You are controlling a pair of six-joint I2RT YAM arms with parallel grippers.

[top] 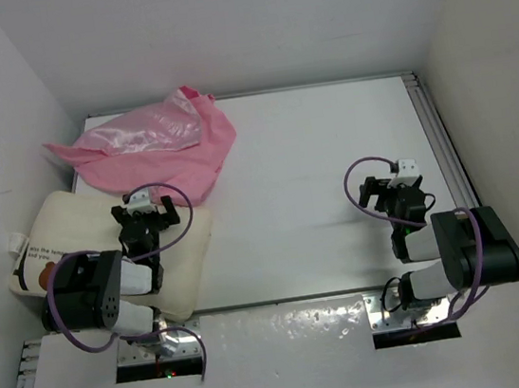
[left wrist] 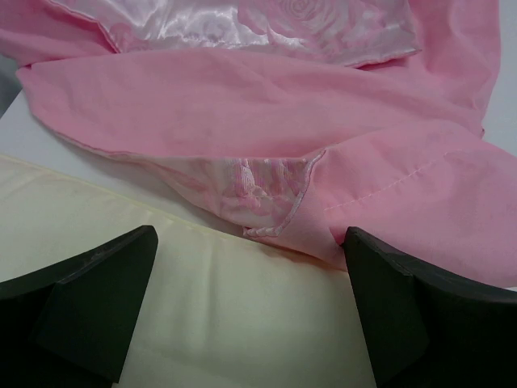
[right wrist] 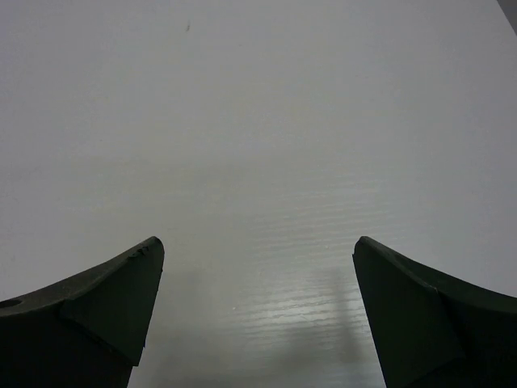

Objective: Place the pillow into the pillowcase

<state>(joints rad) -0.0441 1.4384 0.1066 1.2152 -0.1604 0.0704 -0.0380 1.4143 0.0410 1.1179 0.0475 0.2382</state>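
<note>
Under L pincer (left wrist: 250,236) the pillow (top: 73,228), pillowcase (top: 152,141) just beyond, R pincer (right wrist: 258,241) over table (top: 332,165), both wide open, empty

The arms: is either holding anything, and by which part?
Nothing is held. The left end effector is open above the cream cushion, near the shiny pink satin pillowcase; the right end effector is open over the white table.

Left wall (top: 1,123) crowds pillow (top: 72,223); pillowcase (top: 161,140) beyond; open table (top: 313,168) right.

Bright, even light; soft glare on the pillowcase (left wrist: 202,24).
</note>
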